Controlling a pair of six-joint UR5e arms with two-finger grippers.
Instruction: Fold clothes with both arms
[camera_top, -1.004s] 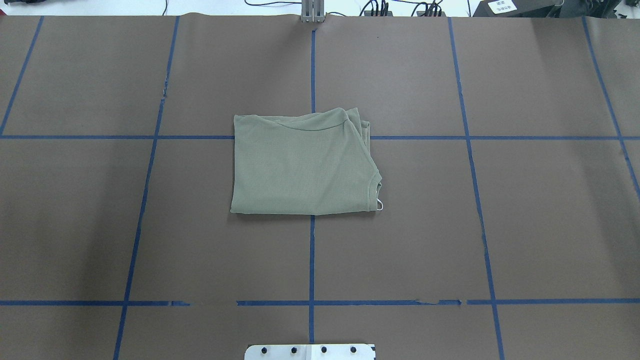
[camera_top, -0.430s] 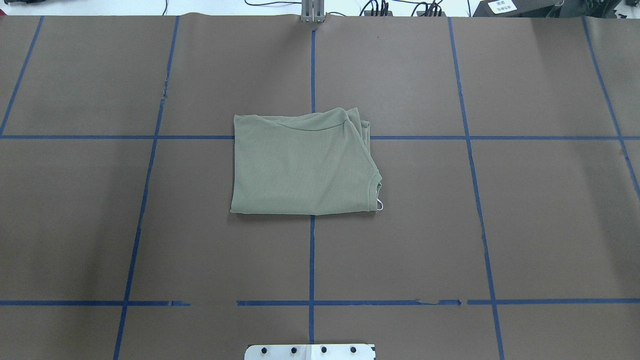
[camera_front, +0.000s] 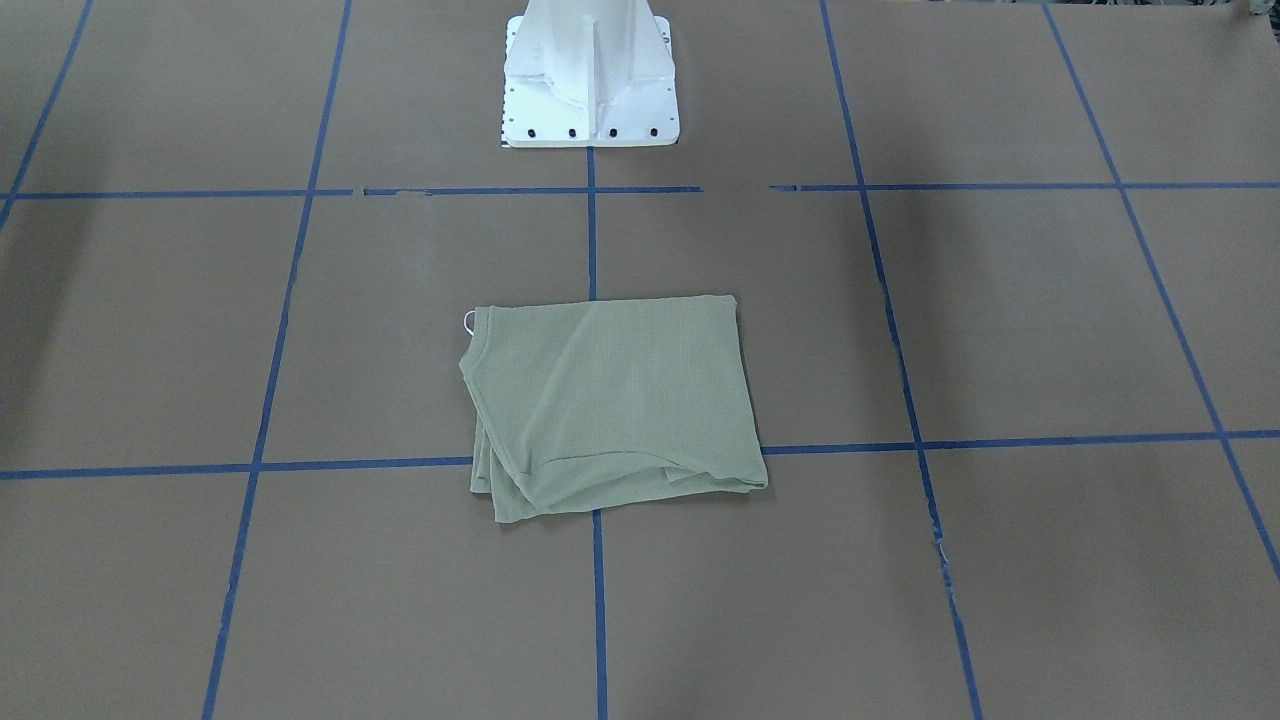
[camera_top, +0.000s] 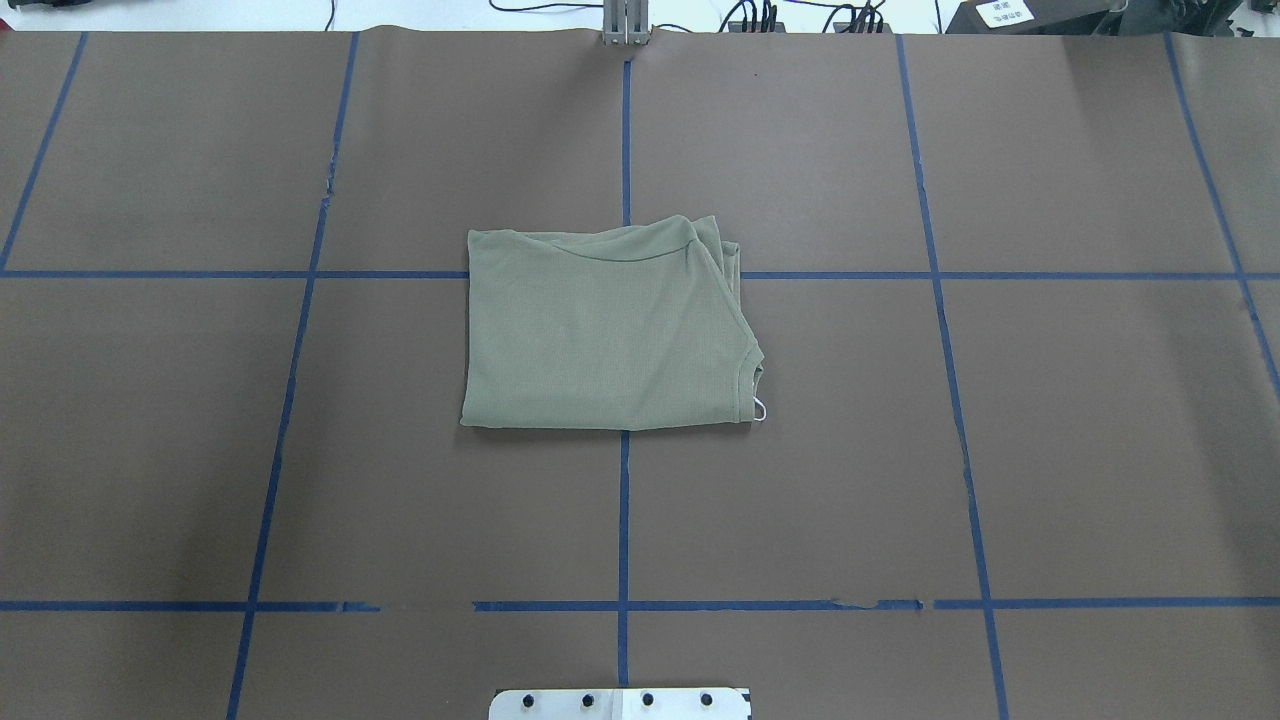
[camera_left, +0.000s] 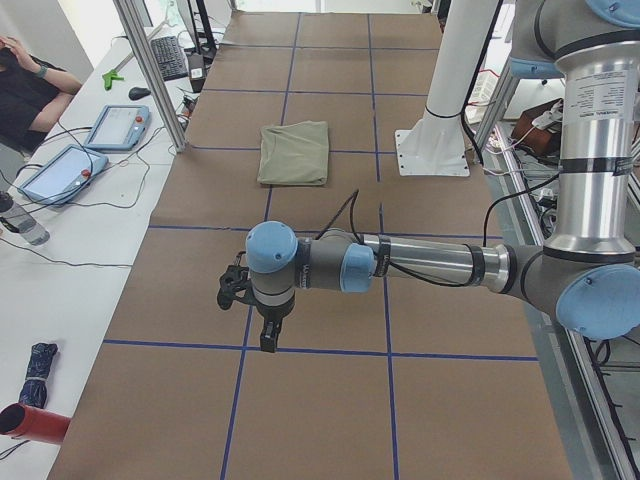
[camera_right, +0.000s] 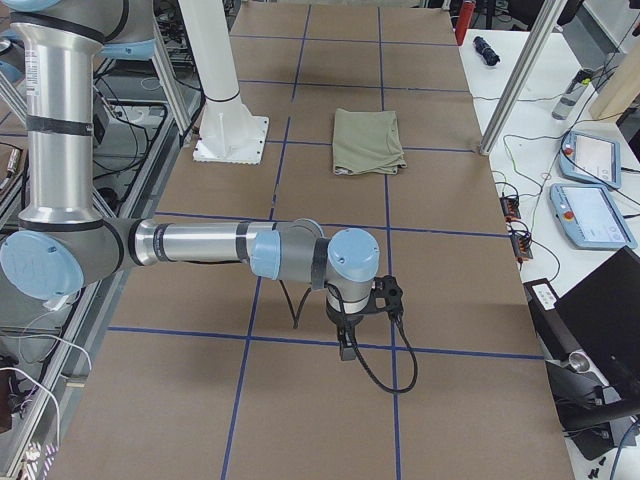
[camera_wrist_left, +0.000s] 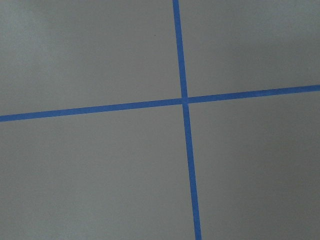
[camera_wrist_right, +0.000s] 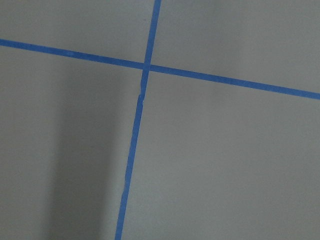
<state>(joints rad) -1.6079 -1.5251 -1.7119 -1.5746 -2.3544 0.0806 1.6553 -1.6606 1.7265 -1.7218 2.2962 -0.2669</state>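
Folded olive shirt (camera_top: 605, 335) flat at centre of brown table (camera_top: 1100, 450), blue tape grid (camera_top: 623, 520), left hand (camera_left: 268, 340) and right hand (camera_right: 347, 348) raised near table ends, open or closed impossible to tell, tablets (camera_left: 118, 127) on side desk (camera_left: 100, 220).

The bench (camera_top: 1100, 450) is covered edge to edge with brown paper, divided into rectangular fields by a grid of blue tape (camera_top: 623, 520). Lighting is diffuse; only soft, faint shadows fall on the cover. Beyond the long bench side opposite the robot stands a white side table (camera_left: 90, 290) carrying two control tablets (camera_left: 117, 126), a keyboard (camera_left: 172, 58), a bottle (camera_left: 22, 228) and loose cables; a person (camera_left: 25, 85) sits at its far corner. An aluminium post (camera_left: 150, 70) rises at that bench edge. The same white table (camera_right: 530, 120) also carries dark equipment (camera_right: 610, 310)
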